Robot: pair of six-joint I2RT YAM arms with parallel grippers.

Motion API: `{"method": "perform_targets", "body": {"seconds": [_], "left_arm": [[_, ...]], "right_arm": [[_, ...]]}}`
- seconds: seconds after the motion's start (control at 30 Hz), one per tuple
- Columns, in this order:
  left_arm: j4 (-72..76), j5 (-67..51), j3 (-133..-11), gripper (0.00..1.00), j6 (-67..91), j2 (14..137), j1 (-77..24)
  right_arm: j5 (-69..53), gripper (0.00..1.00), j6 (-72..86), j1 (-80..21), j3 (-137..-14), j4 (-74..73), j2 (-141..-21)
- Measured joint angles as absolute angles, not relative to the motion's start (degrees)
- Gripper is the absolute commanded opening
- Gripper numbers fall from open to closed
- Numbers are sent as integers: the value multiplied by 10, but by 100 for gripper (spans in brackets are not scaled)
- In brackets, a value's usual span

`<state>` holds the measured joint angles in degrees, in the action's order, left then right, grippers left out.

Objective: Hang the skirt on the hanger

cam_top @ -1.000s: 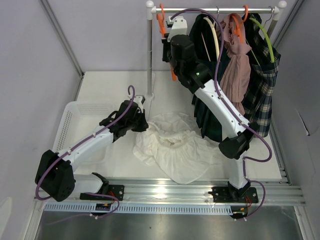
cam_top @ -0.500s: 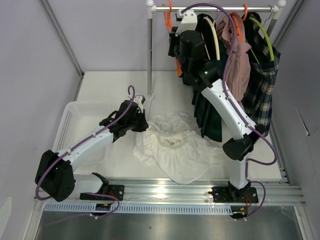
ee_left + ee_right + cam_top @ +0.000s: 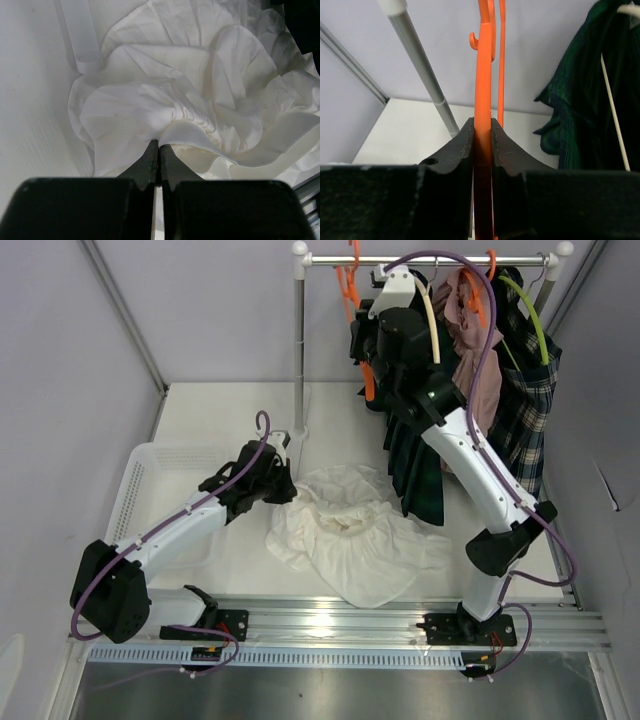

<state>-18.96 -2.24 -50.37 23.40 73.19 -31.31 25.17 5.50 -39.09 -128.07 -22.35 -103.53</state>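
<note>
A crumpled white skirt (image 3: pixel 350 535) lies on the table in front of the arms. My left gripper (image 3: pixel 283 485) is shut on the skirt's edge at its left side; in the left wrist view the jaws (image 3: pixel 158 145) pinch a fold of the white skirt (image 3: pixel 200 100). My right gripper (image 3: pixel 368 340) is raised by the rail and shut on an orange hanger (image 3: pixel 352 285); in the right wrist view the orange hanger (image 3: pixel 484 75) runs up between the jaws (image 3: pixel 482 127). Its hook sits at the rail (image 3: pixel 430 259).
A white mesh basket (image 3: pixel 150 490) stands at the left. The rack's upright pole (image 3: pixel 299 350) stands behind the skirt. A dark green skirt (image 3: pixel 420 450), a pink garment (image 3: pixel 475 360) and a plaid skirt (image 3: pixel 525 410) hang on the rail at the right.
My right gripper has moved right and up along the rail with the orange hanger. The left arm and the white skirt have not moved.
</note>
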Motion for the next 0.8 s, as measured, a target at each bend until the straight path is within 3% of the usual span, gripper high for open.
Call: {"method": "perform_targets", "body": {"seconds": [0.43,0.8], "left_arm": [[-191,-23,-504,5,234,732,-313],[-211,-24,-517,7,229,735,-312]], "right_arm": [[187,0,122,-370,-1067,-250,-873],[46,0,188,-371,-824,-320,-579]]}}
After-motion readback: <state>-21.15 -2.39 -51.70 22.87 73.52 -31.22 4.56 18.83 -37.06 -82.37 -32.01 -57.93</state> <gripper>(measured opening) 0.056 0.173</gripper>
